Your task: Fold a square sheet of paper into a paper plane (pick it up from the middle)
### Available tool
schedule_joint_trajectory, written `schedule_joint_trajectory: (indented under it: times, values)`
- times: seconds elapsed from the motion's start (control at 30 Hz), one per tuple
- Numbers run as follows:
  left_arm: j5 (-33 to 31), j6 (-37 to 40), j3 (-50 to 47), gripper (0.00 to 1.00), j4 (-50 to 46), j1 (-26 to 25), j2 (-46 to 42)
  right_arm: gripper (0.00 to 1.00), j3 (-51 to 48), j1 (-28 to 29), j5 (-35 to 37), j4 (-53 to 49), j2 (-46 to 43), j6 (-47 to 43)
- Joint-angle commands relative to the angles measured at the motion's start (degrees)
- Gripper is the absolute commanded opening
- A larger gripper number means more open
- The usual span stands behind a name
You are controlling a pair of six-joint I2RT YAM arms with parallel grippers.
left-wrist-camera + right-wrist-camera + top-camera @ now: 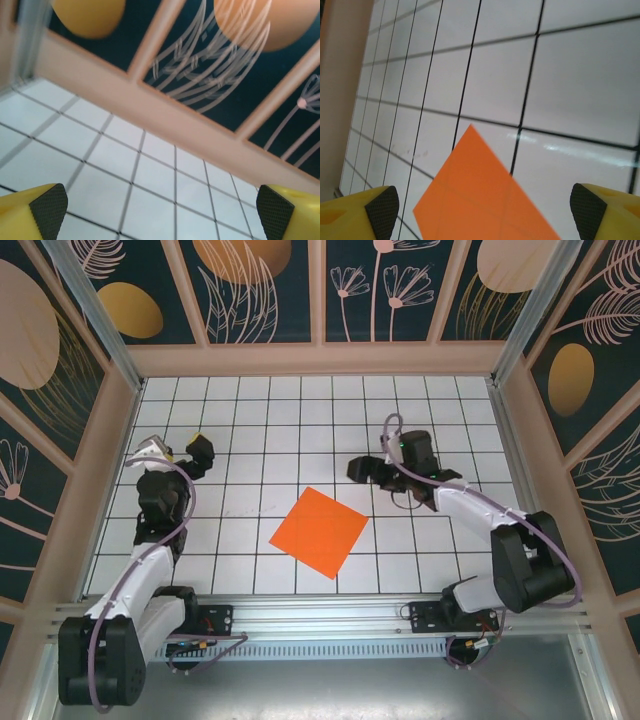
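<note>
1 square sheet of paper (319,531), flat | your left gripper (185,455) at its 10 o'clock, right gripper (365,470) at 1 o'clock | both spread

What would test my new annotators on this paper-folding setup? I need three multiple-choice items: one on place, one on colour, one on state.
1. Where is the sheet of paper?
A. in a gripper
B. flat on the tiled table
C. leaning on the back wall
2. What colour is the sheet?
A. orange
B. white
C. blue
3. How is the left gripper?
A. shut on the paper
B. shut, empty
C. open, empty
Answers: B, the overhead view shows it lying on the tiles, held by nothing; A, it is bright orange in the overhead and right wrist views; C, its fingers stand wide apart with bare tiles between them.
</note>
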Motion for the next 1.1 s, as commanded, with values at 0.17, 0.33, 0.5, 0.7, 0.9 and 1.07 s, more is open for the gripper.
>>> schedule_joint_trajectory:
  times: [0.17, 0.33, 0.5, 0.7, 0.9, 1.07]
  values:
    - [16.96, -6.90, 4.45, 0.98, -9.95, -0.19, 6.30, 0.87, 3.06, 16.63, 6.34, -10.40, 5.43, 4.11]
    - [17.09, -6.40, 4.70, 0.98, -10.92, -0.26, 6.62, 0.87, 0.53, 20.73, 8.47, -9.55, 6.88, 7.32]
    - [19.11, -6.27, 5.64, 0.98, -11.25, -0.78, 8.37, 0.87, -0.22, 19.92, 12.47, -9.31, 9.86, 6.89]
    - [19.88, -4.16, 7.77, 0.99, -13.94, -2.17, 9.99, 0.87, 1.79, 17.01, 16.31, -10.35, 13.09, 5.11]
    - [19.53, -3.62, 8.52, 0.99, -14.11, -4.41, 11.45, 0.87, 7.13, 13.44, 19.53, -12.74, 17.41, -0.53]
    - [19.97, -3.20, 10.19, 0.99, -14.77, -7.35, 14.53, 0.86, 15.96, 12.05, 22.60, -16.92, 23.77, -9.53]
